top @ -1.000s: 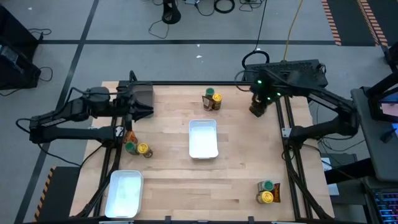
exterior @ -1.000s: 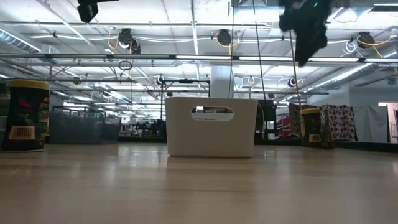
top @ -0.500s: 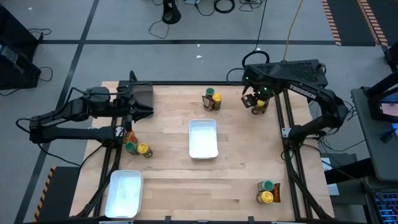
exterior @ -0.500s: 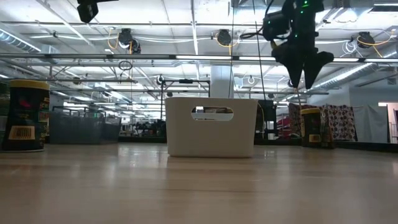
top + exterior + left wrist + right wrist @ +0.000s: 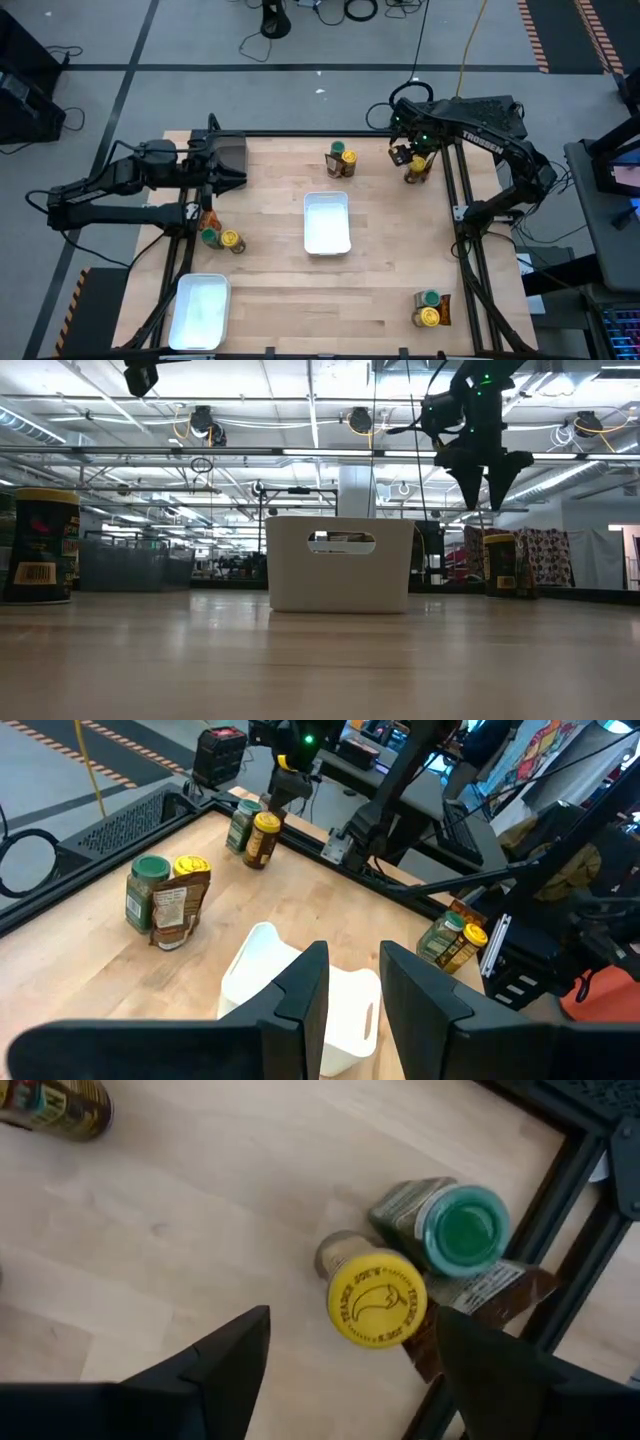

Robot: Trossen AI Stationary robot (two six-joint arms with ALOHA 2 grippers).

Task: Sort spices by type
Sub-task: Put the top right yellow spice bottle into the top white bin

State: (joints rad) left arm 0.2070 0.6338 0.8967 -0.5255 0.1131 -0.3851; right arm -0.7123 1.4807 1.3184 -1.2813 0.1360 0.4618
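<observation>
The right gripper (image 5: 412, 156) hangs above the table's far right corner, its two fingers spread apart and clamped on nothing, directly over a cluster of spices: a yellow-lidded jar (image 5: 376, 1298) and a green-lidded jar (image 5: 462, 1230) standing side by side and touching, with an orange-brown packet (image 5: 490, 1287) lying against them beside the table's dark frame. In the low view the open fingers point down, well clear of the tabletop. The left gripper (image 5: 345, 990) waits over the table's left edge, its fingers a narrow gap apart and holding nothing. Three more groups of spices stand on the wooden table (image 5: 270, 260): a green and yellow pair (image 5: 342, 160) at the far edge near the middle, a pair with a packet (image 5: 218, 236) at the left edge close to the left arm, and a pair with a packet (image 5: 430, 309) at the near right corner. A white tray (image 5: 327, 222) sits mid-table and a second white tray (image 5: 201, 310) at the near left corner, neither showing any spices inside
</observation>
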